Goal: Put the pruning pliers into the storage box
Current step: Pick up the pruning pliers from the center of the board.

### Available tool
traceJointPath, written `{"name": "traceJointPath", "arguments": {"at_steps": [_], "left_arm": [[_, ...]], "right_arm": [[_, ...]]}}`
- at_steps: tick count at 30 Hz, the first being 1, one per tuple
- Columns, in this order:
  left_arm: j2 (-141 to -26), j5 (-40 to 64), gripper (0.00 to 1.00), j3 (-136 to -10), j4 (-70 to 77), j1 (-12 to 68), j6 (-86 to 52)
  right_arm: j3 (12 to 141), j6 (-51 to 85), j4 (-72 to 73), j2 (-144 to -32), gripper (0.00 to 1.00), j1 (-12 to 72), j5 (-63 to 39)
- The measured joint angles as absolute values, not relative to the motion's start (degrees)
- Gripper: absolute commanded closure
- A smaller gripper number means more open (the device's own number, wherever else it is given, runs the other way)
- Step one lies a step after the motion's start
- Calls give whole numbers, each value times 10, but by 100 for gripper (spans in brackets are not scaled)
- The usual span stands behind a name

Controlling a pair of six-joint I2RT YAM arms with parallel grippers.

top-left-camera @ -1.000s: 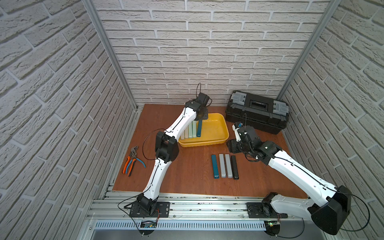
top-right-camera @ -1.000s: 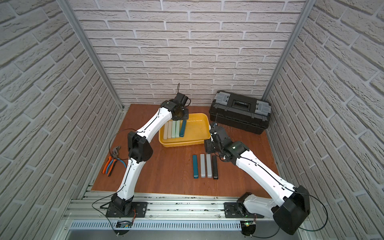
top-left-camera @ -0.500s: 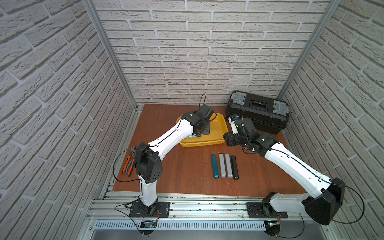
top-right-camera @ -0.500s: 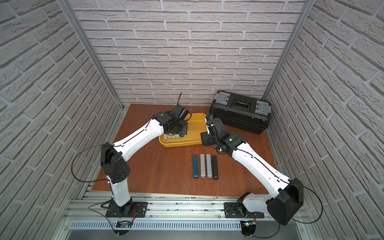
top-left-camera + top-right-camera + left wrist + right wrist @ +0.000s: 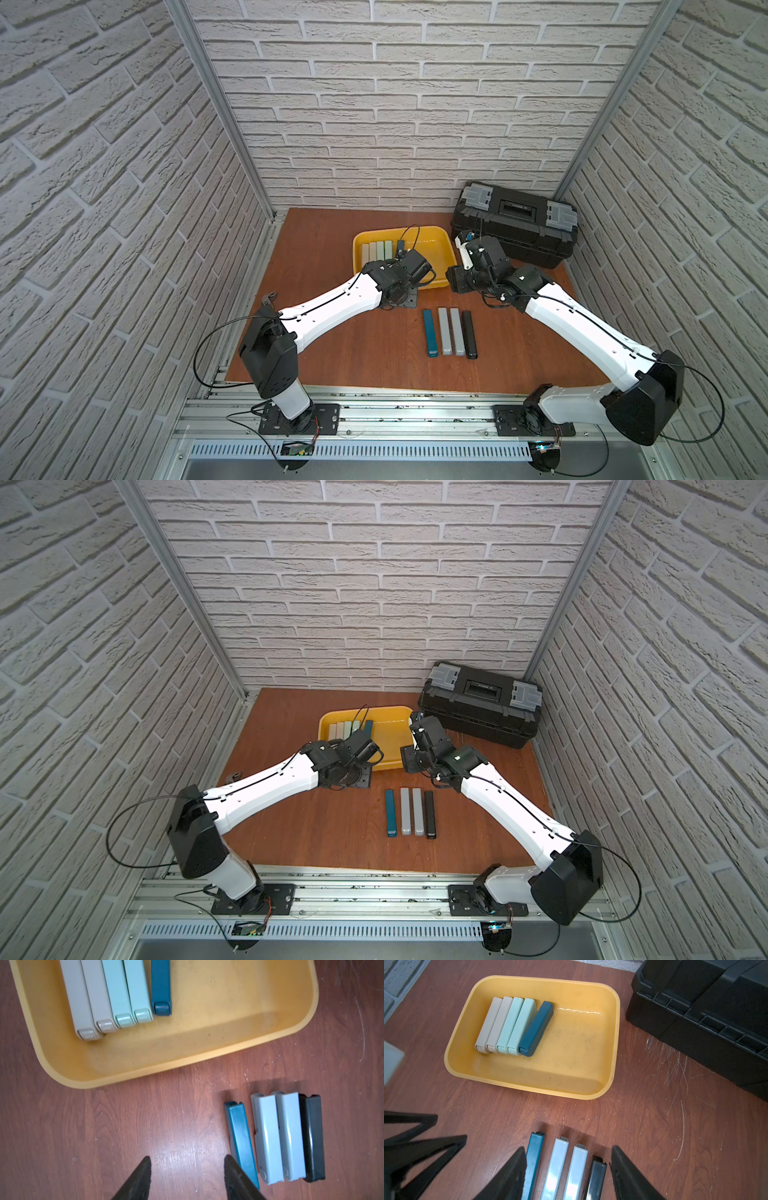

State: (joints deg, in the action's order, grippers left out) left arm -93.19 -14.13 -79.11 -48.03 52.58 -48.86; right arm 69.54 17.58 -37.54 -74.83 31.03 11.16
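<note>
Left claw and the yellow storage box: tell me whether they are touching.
Apart. The left wrist view shows bare table between the left claw and the yellow storage box.

Left arm (image 5: 332,303) ran low from its base toward 2 o'clock, wrist folded down. Left gripper (image 5: 187,1159) pointed down, jaws parted, empty. Right arm (image 5: 573,328) ran from its base toward 10 o'clock, wrist tipped down. Right gripper (image 5: 568,1148) stood parted too, gripping nothing. Wrists sat near each other, not touching.
</note>
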Motion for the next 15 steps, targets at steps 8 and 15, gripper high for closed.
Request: {"name": "traceJointPath", "arguments": {"at_steps": [8,15], "left_arm": [[-924,-141,42,-724,-446,565,-542],[-924,-134,42,-682,-414,565,-565]], "right_arm": [[664,186,-380,-676,35,310,130],[589,214,-411,-648,35,313,137]]}}
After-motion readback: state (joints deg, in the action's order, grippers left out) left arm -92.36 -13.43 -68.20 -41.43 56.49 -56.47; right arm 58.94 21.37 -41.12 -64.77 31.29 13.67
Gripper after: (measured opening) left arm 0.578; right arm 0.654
